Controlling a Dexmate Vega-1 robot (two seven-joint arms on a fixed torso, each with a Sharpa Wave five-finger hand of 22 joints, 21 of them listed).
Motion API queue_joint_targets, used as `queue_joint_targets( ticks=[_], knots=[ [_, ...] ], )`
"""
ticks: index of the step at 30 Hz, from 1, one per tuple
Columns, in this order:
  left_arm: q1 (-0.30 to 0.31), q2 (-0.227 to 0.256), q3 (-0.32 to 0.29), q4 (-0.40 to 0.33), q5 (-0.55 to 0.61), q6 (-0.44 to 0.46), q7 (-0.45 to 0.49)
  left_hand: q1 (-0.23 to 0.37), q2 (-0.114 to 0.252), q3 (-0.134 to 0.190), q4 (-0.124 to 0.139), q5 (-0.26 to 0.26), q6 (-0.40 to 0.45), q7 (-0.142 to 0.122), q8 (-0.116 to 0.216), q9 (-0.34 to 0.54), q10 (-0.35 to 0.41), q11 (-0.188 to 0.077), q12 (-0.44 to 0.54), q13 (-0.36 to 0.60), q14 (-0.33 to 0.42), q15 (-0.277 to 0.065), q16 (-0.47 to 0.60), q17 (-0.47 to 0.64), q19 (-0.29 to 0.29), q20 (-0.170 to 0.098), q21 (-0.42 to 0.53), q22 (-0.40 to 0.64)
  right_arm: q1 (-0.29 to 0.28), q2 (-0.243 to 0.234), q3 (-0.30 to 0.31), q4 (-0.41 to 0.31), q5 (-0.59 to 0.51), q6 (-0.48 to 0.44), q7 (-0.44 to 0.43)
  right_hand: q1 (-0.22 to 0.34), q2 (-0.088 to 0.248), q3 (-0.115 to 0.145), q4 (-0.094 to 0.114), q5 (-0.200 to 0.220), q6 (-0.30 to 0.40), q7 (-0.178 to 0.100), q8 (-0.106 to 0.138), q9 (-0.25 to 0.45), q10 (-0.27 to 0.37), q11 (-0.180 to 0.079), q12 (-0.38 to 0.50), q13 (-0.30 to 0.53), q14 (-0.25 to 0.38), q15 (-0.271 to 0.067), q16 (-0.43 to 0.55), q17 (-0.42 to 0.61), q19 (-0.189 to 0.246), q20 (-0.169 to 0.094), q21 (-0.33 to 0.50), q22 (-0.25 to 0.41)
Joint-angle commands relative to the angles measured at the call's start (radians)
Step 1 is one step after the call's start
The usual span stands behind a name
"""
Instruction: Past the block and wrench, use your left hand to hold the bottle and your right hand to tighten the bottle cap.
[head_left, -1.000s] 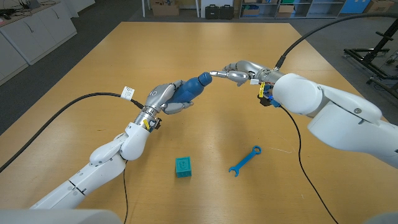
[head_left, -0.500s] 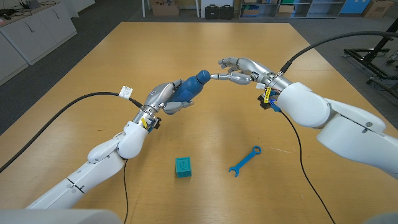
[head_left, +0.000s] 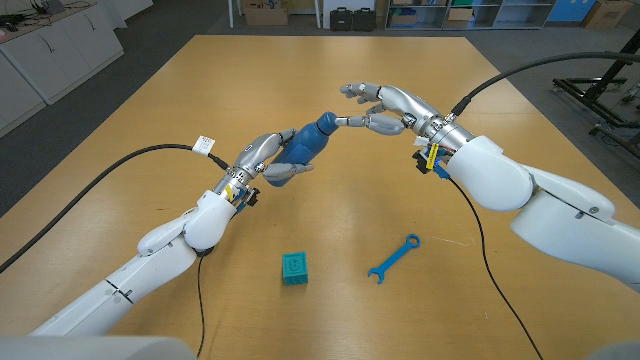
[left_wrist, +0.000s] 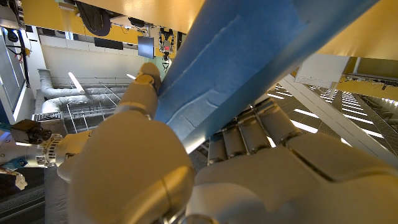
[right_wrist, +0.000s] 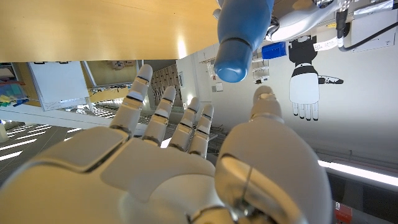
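Cap-tightening step: bottle held, cap not gripped.

The blue bottle (head_left: 303, 143) is held tilted above the worktop (head_left: 330, 230), past the block (head_left: 294, 268) and wrench (head_left: 394, 257), by the left hand (head_left: 262, 158); its contents cannot be told. The right hand (head_left: 385, 108) is spread, one fingertip near the cap (head_left: 326, 124); closing on it is judged next.
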Motion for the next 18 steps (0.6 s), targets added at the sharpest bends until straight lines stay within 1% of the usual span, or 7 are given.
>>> queue_joint_targets(
  ticks=[1,5,6,7,12,16,18],
  knots=[
    [-0.009,0.000,-0.004,0.007,-0.022,-0.017,-0.028,0.167,0.220,0.051,0.049,0.006,0.158,-0.144,0.006,0.002,0.090,-0.087,0.001,0.004,0.007,-0.150,0.006,0.003,0.008,-0.075,0.001,0.004,0.060,-0.008,-0.029,-0.019,-0.061,-0.025,0.095,0.008,-0.008,-0.005,0.008,0.011,0.026,0.005,0.009,0.003,0.028,-0.005,0.010,-0.005,0.024,-0.004,0.013,0.003,0.012,0.002,0.005,0.002],
    [-0.012,-0.002,-0.002,0.011,-0.020,-0.020,-0.031,0.168,0.220,0.051,0.049,0.006,0.159,-0.144,0.006,0.002,0.090,-0.085,0.001,0.005,0.007,-0.151,0.005,0.004,0.008,-0.075,0.001,0.004,0.081,-0.008,-0.041,-0.030,-0.079,-0.048,0.128,0.006,-0.011,-0.009,0.011,0.014,0.041,0.022,0.012,0.001,0.032,-0.005,0.010,-0.009,0.029,-0.005,0.014,0.004,0.013,0.002,0.004,0.002],
    [-0.013,-0.003,-0.002,0.012,-0.021,-0.020,-0.033,0.168,0.220,0.051,0.049,0.006,0.159,-0.144,0.006,0.002,0.091,-0.086,0.001,0.005,0.007,-0.151,0.005,0.004,0.007,-0.075,0.001,0.004,0.086,-0.008,-0.044,-0.033,-0.083,-0.054,0.137,0.006,-0.011,-0.010,0.012,0.016,0.030,0.027,0.006,0.000,0.022,0.003,0.006,-0.011,0.030,-0.005,0.014,0.004,0.013,0.002,0.004,0.002],
    [-0.014,-0.003,-0.001,0.013,-0.020,-0.021,-0.034,0.168,0.220,0.051,0.049,0.006,0.159,-0.144,0.006,0.002,0.091,-0.086,0.001,0.005,0.007,-0.151,0.005,0.004,0.007,-0.075,0.001,0.004,0.091,-0.008,-0.046,-0.035,-0.086,-0.060,0.146,0.005,-0.012,-0.012,0.013,0.018,0.019,0.029,0.000,-0.001,0.019,0.000,0.005,-0.013,0.028,-0.007,0.013,0.005,0.012,0.002,0.003,0.002],
    [-0.017,-0.004,0.000,0.014,-0.015,-0.025,-0.037,0.169,0.219,0.051,0.049,0.006,0.159,-0.144,0.007,0.002,0.090,-0.086,-0.001,0.006,0.007,-0.151,0.004,0.004,0.008,-0.074,0.001,0.004,0.119,-0.005,-0.059,-0.044,-0.097,-0.086,0.190,0.014,-0.011,-0.012,0.012,0.025,0.011,0.021,-0.007,-0.003,0.041,-0.002,0.013,-0.017,0.041,-0.017,0.016,0.005,0.012,0.001,0.002,0.002],
    [-0.016,-0.008,-0.001,0.019,-0.004,-0.041,-0.020,0.168,0.219,0.050,0.049,0.006,0.160,-0.145,0.007,0.002,0.091,-0.088,-0.001,0.007,0.007,-0.150,0.004,0.004,0.007,-0.075,0.001,0.004,0.146,-0.002,-0.078,-0.054,-0.112,-0.123,0.227,0.018,-0.012,-0.012,0.012,0.028,0.012,0.028,-0.008,-0.004,0.049,-0.002,0.015,-0.020,0.046,-0.022,0.017,0.004,0.014,0.001,0.002,0.002],
    [-0.016,-0.011,-0.001,0.025,-0.002,-0.052,-0.010,0.168,0.218,0.050,0.049,0.006,0.159,-0.146,0.007,0.002,0.091,-0.088,-0.001,0.007,0.007,-0.151,0.004,0.004,0.007,-0.075,0.000,0.004,0.156,0.002,-0.083,-0.056,-0.114,-0.136,0.242,0.021,-0.011,-0.012,0.011,0.030,0.011,0.032,-0.010,-0.004,0.060,0.005,0.019,-0.022,0.048,-0.023,0.018,0.004,0.016,0.001,0.003,0.002]
  ],
)
